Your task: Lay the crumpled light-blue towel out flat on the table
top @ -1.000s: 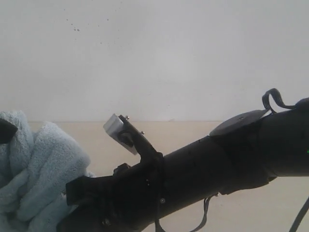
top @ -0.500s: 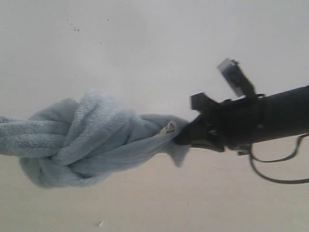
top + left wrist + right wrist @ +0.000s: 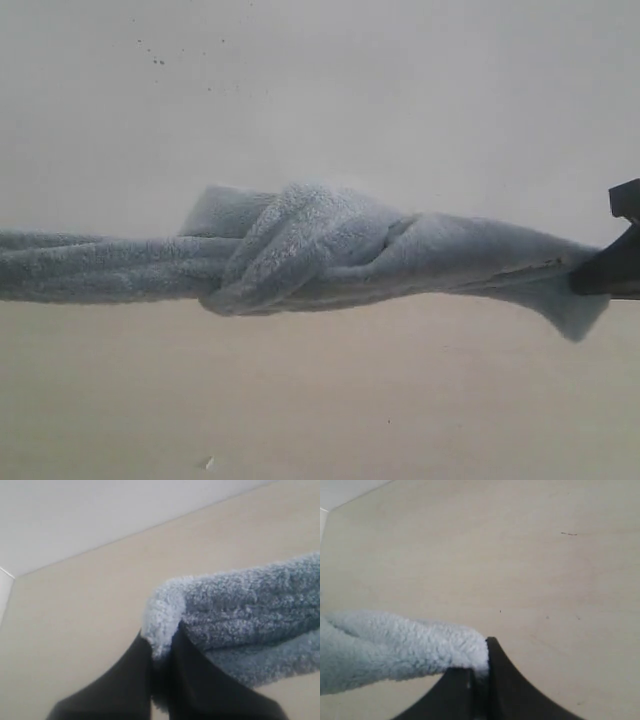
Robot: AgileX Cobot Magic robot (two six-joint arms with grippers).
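The towel [image 3: 300, 250] is drawn out into a long, rope-like band between the two pincers. A thick twisted bunch of folds sits about midway between them, and smoother stretches run out to either side. At one end the right pincer [image 3: 481, 669] is closed tight on a fluffy edge of the cloth. Its two dark fingers [image 3: 502, 680] are pressed together with only the pile squeezed between them, and the rest of the towel trails away from its tips. In the exterior view a loose corner droops just below where this pincer bites. At the other end the left pincer [image 3: 161, 655] is likewise clamped shut on a fluffy corner, which curls up over its fingertips while the bulk of the towel leads off from it to one side. That pincer lies outside the exterior view, where the band simply runs off the edge of the picture. The table [image 3: 320, 400] stretches out beneath both pincers and the cloth, pale beige and smooth. The band seems to hang clear of it, though whether the bunch touches the surface I cannot tell. A small white speck [image 3: 208, 463] lies on the table, well away from the right pincer, on the side nearer the left pincer. Beyond the table rises a white wall [image 3: 400, 100] with a few dark specks [image 3: 155, 58].
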